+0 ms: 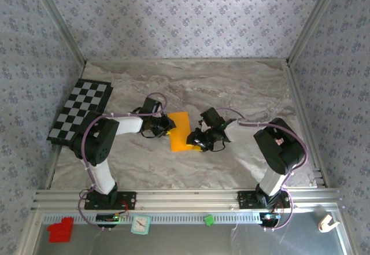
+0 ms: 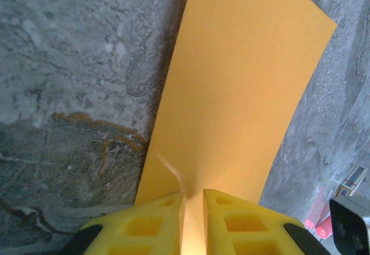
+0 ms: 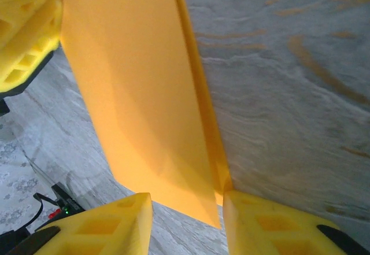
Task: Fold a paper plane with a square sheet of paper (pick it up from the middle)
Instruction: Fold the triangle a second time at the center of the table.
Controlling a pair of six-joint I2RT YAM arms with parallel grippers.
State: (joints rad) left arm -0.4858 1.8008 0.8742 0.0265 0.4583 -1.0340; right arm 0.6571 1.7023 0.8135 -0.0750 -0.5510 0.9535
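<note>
Mid-table (image 1: 231,87), doubled into a strip: the square sheet of paper (image 1: 180,129), long axis running away from the arm bases. Pinched at its left edge by the left gripper (image 2: 194,200), fingers nearly together on it. Straddled at the near right corner by the right gripper (image 3: 188,206), fingers apart, not yet clamped. Equally near both.

No readable text or labels; small clock (image 1: 139,225) face possibly numbered, too blurred

Plain orange for the square sheet of paper (image 1: 180,130), grey marbled veining on the tabletop (image 1: 231,84), black-and-white checks on the mat (image 1: 81,110), floral grey walls (image 1: 173,18)
</note>
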